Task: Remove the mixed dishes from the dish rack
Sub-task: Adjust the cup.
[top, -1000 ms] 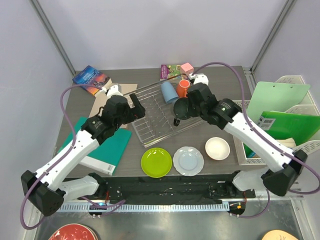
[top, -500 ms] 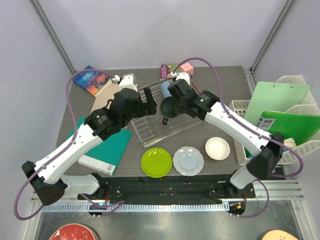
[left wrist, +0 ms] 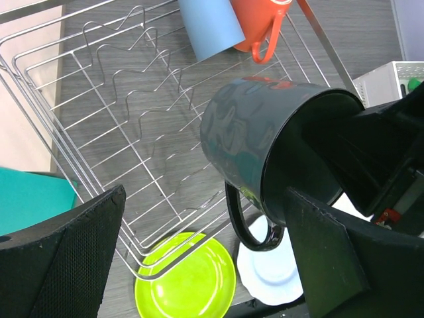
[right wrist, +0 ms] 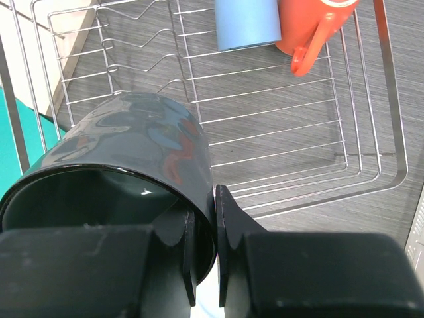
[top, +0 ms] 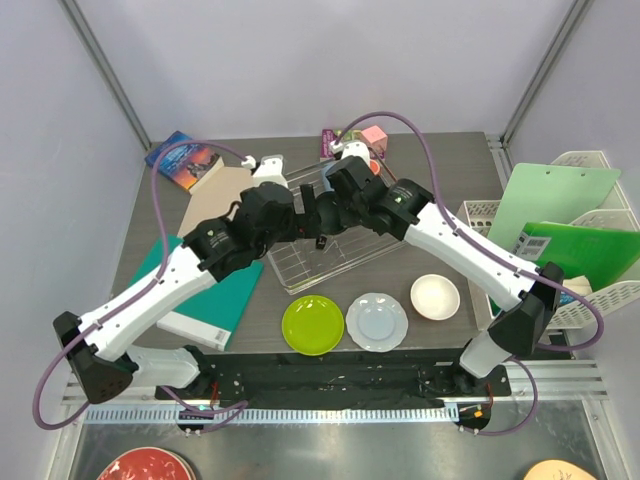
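Observation:
My right gripper is shut on the rim of the dark grey mug, one finger inside it and one outside. It holds the mug tilted above the silver wire dish rack. My left gripper is open just beside the mug, which hangs near its right finger. In the top view the two grippers meet over the rack, left and right. A light blue cup and an orange mug lie at the rack's far end. The lime-green plate, the pale blue-white plate and the white bowl sit on the table in front of the rack.
A teal book lies left of the rack, and a blue book at the far left. White lattice baskets with green folders stand on the right. A pink block is behind the rack. A red plate and a peach plate lie below the table edge.
My right gripper carried the dark grey mug leftward from the rack's right side to above its middle. My left gripper moved right to meet it, still open.

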Controlling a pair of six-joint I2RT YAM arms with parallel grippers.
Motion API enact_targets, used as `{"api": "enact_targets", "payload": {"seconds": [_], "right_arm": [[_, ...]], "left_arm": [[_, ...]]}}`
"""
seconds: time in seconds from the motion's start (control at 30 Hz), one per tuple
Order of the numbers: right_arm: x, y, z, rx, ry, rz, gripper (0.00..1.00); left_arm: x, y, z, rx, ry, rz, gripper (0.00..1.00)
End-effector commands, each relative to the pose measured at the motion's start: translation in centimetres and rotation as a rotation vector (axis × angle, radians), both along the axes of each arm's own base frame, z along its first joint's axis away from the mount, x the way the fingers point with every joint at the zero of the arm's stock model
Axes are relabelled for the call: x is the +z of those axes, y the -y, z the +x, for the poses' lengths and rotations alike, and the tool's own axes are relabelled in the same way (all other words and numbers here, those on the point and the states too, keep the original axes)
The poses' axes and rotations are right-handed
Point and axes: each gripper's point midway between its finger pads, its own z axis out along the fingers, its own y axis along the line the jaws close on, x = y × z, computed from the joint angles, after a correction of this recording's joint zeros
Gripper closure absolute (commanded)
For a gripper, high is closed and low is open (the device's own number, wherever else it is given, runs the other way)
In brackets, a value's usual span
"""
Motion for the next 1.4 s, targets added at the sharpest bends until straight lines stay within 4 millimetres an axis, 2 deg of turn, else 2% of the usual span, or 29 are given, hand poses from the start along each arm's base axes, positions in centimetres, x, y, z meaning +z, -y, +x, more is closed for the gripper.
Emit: {"api": "enact_targets", "payload": {"seconds": [0.0,0.03,0.17,0.3,0.33,0.4,0.43,0.5,0.6,0.63,0.8,0.83,0.87,0.9,0.93,1.03,1.1,1.13,1.27,1.33,1.37], "right_arm": [[3.7,-1.8,0.1,0.022,0.079,0.083,0.99],[3.7,-2.0,0.0,0.028,0.077,0.08,0.99],[4.0,-2.0,-0.7,0.037,0.079,0.063,0.99],[4.6,-2.2,-1.2,0.047,0.086,0.071,0.99],[4.7,-2.2,-1.3,0.05,0.085,0.068,0.99],[5.1,-2.1,-1.4,0.048,0.092,0.073,0.99],[5.3,-2.1,-1.5,0.049,0.096,0.071,0.99],[5.5,-2.0,-1.7,0.052,0.1,0.077,0.99],[5.6,-1.7,-1.8,0.05,0.101,0.077,0.99],[5.8,-1.6,-1.9,0.049,0.105,0.082,0.99],[5.9,-1.1,-2.2,0.041,0.115,0.09,0.99],[6.0,-1.1,-2.2,0.04,0.123,0.096,0.96],[6.3,-0.9,-2.3,0.045,0.13,0.104,0.86],[6.0,-0.9,-2.4,0.05,0.128,0.104,0.72],[6.2,-0.9,-2.4,0.052,0.138,0.116,0.48],[6.3,-0.3,-2.6,0.035,0.159,0.129,0.24],[6.6,0.7,-2.4,-0.01,0.184,0.131,0.16],[6.9,1.1,-2.3,-0.036,0.199,0.137,0.03],[7.6,3.1,-2.4,-0.107,0.252,0.145,0.0],[8.9,5.3,-2.5,-0.181,0.308,0.144,0.0],[8.8,6.3,-2.6,-0.217,0.324,0.133,0.0]], "left_arm": [[0.8,0.7,0.7,-0.007,0.04,0.022,0.0],[1.0,0.9,0.8,-0.007,0.043,0.029,0.03],[-0.6,0.1,1.4,0.035,0.023,0.142,0.17],[-1.5,-0.1,1.6,0.045,0.01,0.189,0.26],[-1.6,-0.2,1.6,0.048,0.008,0.196,0.34],[-1.8,-0.3,1.7,0.056,0.004,0.207,0.42],[-1.9,-0.3,1.7,0.056,0.002,0.207,0.54],[-2.1,-0.2,1.6,0.048,-0.002,0.209,0.63],[-2.4,0.0,1.5,0.033,-0.011,0.214,0.97],[-2.6,0.1,1.5,0.028,-0.017,0.218,1.0],[-2.9,0.8,1.2,-0.01,-0.016,0.19,1.0],[-3.1,0.7,0.9,-0.022,-0.016,0.181,1.0],[-2.7,1.0,0.9,-0.028,-0.003,0.161,1.0],[-2.5,1.0,0.9,-0.035,0.003,0.149,1.0],[-2.3,1.2,0.8,-0.044,0.008,0.139,1.0],[-1.5,1.3,0.6,-0.06,0.014,0.131,1.0],[-0.8,1.1,0.6,-0.061,0.021,0.129,1.0],[-0.6,1.0,0.7,-0.057,0.025,0.128,1.0],[-0.1,0.7,0.7,-0.055,0.026,0.127,1.0],[0.2,0.7,0.6,-0.061,0.024,0.116,1.0],[0.1,0.7,0.4,-0.064,0.02,0.111,1.0]]}}
